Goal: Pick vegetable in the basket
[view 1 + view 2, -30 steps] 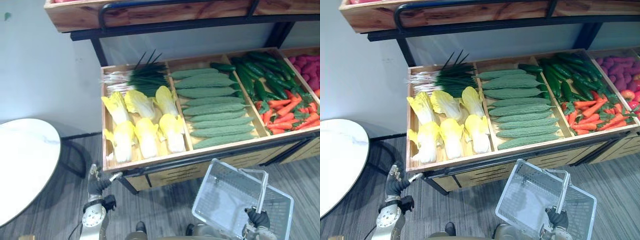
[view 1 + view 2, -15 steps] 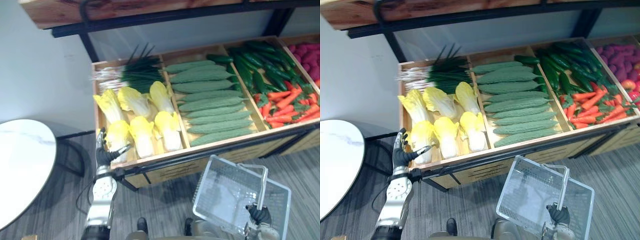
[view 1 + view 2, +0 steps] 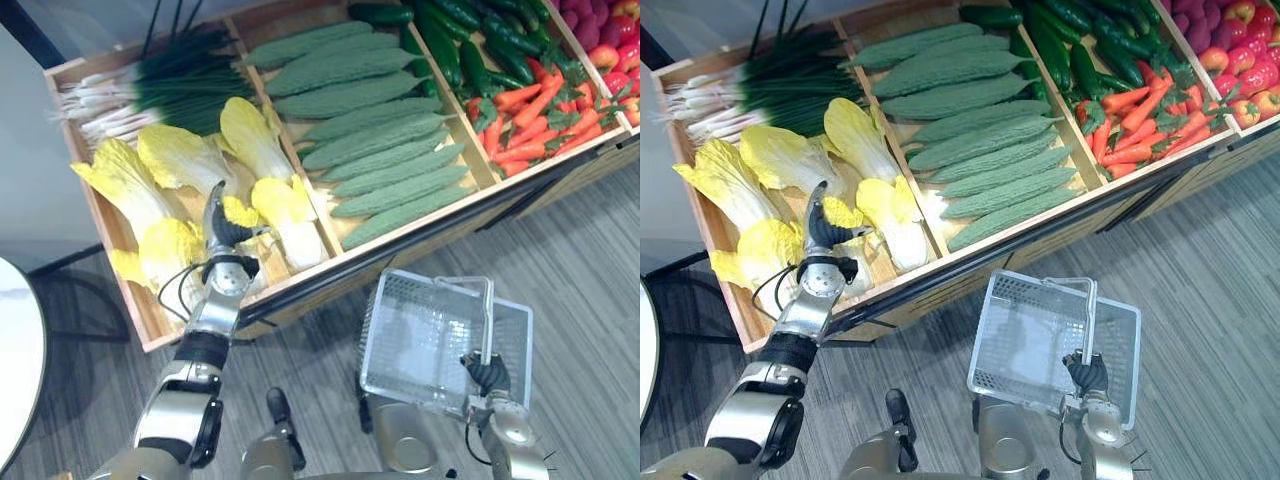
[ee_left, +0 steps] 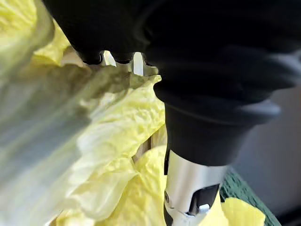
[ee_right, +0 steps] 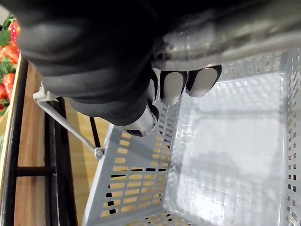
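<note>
hovering inside crate edge (image 3: pixel 345 252), left hand (image 3: pixel 222 228) splayed — right hand (image 3: pixel 487 372) clasps basket handle (image 3: pixel 489 320).

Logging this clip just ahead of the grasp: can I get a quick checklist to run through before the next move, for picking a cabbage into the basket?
1. Left hand over the cabbages: ok.
2. Left hand open, fingers straight and thumb apart: ok.
3. A cabbage gripped: not ok, nothing is curled round one.
4. Contact between left hand and cabbage: cannot tell.
5. Right hand shut on the basket's handle: ok.
6. Basket empty, opening facing up: ok.
</note>
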Motion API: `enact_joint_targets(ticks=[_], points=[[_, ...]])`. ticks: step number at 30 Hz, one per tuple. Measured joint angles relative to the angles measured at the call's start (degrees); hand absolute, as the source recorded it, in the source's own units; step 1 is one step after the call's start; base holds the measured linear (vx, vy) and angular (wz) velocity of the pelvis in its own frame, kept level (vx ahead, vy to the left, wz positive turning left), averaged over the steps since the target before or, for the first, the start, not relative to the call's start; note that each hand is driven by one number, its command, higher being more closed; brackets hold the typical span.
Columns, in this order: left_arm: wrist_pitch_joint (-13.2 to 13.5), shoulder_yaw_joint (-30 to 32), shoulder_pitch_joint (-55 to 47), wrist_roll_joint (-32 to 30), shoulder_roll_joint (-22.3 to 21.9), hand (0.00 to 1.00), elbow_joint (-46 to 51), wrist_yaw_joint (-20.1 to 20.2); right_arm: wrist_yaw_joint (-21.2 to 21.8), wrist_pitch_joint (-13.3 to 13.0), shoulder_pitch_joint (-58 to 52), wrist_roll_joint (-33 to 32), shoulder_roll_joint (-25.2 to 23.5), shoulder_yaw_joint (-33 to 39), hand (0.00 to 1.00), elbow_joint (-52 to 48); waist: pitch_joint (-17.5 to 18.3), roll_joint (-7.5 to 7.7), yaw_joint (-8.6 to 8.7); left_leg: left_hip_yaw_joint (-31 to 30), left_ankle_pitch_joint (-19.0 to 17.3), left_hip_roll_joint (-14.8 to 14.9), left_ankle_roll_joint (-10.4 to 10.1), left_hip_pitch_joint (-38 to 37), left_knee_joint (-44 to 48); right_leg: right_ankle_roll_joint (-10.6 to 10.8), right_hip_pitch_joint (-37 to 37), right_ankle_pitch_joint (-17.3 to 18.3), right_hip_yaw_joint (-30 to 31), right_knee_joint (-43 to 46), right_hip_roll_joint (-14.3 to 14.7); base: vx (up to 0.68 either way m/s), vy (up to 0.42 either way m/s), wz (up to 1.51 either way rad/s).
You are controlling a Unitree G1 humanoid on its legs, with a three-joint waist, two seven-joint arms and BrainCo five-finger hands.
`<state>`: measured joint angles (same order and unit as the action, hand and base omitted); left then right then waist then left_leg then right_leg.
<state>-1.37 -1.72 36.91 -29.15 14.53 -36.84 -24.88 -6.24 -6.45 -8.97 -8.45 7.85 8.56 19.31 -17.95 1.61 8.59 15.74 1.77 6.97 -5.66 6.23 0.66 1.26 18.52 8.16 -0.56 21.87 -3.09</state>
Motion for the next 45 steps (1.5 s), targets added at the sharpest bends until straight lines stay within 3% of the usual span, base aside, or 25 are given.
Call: enact_joint_targets(ticks=[3, 9, 13, 19, 23, 24, 39, 45], points=[[-2.1, 0.1, 0.4, -4.8, 0.2, 0.00, 0.0, 1.3, 0.0, -1.7, 0.1, -0.1, -0.3, -0.1, 1.00, -1.2, -0.4, -0.01, -0.18, 0.3, -0.1, 0.1, 0.0, 0.1, 0.3, 0.0, 0.4, 0.0, 0.4, 0.6, -0.1, -0.04, -0.007, -0.06], [-3.0, 0.1, -1.0, -7.0, 0.1, 0.00, 1.2, 3.6, 0.0, -1.9, -0.5, -0.1, -1.3, 0.0, 1.00, -1.7, -1.0, -0.41, -1.19, 0.1, -0.1, 0.0, 0.0, 0.1, 0.9, 0.1, 0.5, 0.1, 0.3, 1.4, -0.5, -0.04, -0.009, 0.01], [-3.5, 0.3, -7.9, -7.7, -0.3, 0.00, 6.9, 4.8, 0.0, -1.9, -0.7, 0.1, -1.8, 0.0, 1.00, -1.7, -1.7, -0.90, -1.68, -0.7, -0.1, -0.1, 0.0, 0.1, 1.3, 0.3, 0.0, 0.3, -0.6, 1.7, -0.9, -0.03, -0.010, 0.10], [-3.2, 2.4, -13.7, -8.7, -1.3, 0.00, 14.6, 4.5, -0.1, -1.9, -1.5, 0.2, -2.2, 0.0, 1.00, -1.6, -2.2, -0.91, -3.07, -1.3, -0.1, -0.1, 0.0, 0.1, 1.2, 0.3, -0.5, 0.3, -1.1, 1.2, -1.0, -0.01, -0.004, 0.06], [-2.6, 3.2, -17.1, -9.5, -1.3, 0.00, 16.1, 2.5, -0.2, -1.9, -1.1, 0.4, -2.9, -0.1, 1.00, -1.5, -2.2, -0.91, -3.10, -1.5, -0.1, -0.1, 0.1, -0.1, 1.3, 0.3, -1.2, 0.3, -1.5, 0.5, -1.0, 0.01, -0.005, 0.04], [-2.5, 3.9, -17.5, -9.5, -1.3, 1.00, 16.1, 2.3, -0.2, -1.9, -0.7, 0.5, -3.0, -0.1, 1.00, -1.1, -2.2, -0.91, -3.08, -1.5, -0.2, -0.1, 0.2, 0.0, 1.3, 0.3, -1.3, 0.2, -1.5, 0.4, -1.0, 0.00, 0.000, 0.00], [-2.9, 6.4, -14.5, -9.1, 2.2, 1.00, 13.0, 5.7, 0.2, -2.0, -0.2, 0.8, -3.0, 0.0, 1.00, -0.5, -2.4, -1.09, -3.04, -0.8, -0.7, 0.1, 0.2, -0.1, 1.4, 0.3, -1.2, 0.2, -0.7, -0.2, -0.6, 0.00, -0.002, -0.02], [-2.6, 5.7, -15.7, -5.7, 1.2, 1.00, 18.3, 5.2, 0.2, -2.0, -0.2, 0.7, -3.1, 0.9, 1.00, -2.7, -2.5, -1.35, -3.07, -0.7, -0.8, 0.0, 0.2, 0.0, 1.4, 0.3, -1.3, 0.2, -0.7, -0.7, -0.7, 0.02, 0.000, -0.01]])
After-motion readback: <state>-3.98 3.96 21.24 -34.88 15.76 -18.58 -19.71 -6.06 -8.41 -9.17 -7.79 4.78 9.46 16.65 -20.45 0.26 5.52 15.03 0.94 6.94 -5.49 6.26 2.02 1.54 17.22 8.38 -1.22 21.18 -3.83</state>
